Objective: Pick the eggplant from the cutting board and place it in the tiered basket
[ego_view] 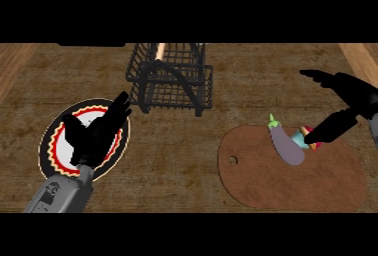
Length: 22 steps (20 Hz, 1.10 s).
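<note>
The eggplant point(286, 144) lies on the board point(295, 175), untouched. The right hand point(347, 107) hovers beside it, fingers spread apart, holding nothing. The left hand point(92, 132) rests open over a plate point(55, 150). Risk: the eggplant (smooth, rounded) could roll away before reaching the basket point(171, 77).

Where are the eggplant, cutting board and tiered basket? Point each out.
eggplant point(287, 146): head view, middle of its purple body.
cutting board point(295, 185): head view, bare brown surface below the eggplant.
tiered basket point(171, 80): head view, front black wire wall.
</note>
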Each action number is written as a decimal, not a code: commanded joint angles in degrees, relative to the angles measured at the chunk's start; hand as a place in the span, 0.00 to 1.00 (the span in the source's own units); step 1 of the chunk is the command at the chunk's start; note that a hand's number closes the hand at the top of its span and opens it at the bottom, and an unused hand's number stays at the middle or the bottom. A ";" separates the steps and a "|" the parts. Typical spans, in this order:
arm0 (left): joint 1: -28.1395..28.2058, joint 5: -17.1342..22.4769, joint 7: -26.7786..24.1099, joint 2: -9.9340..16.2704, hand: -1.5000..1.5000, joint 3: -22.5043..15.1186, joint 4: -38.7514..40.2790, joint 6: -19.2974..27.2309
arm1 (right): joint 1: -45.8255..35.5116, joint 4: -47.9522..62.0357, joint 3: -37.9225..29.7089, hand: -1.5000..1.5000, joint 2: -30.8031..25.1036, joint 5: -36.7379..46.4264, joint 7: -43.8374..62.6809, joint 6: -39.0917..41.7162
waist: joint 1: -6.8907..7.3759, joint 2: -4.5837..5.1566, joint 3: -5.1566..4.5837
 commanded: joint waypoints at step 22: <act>2.65 -1.57 0.29 -0.73 0.50 1.25 -2.37 -1.95 | -18.09 13.44 20.08 0.00 20.41 5.79 37.07 11.24 | -0.15 0.09 0.18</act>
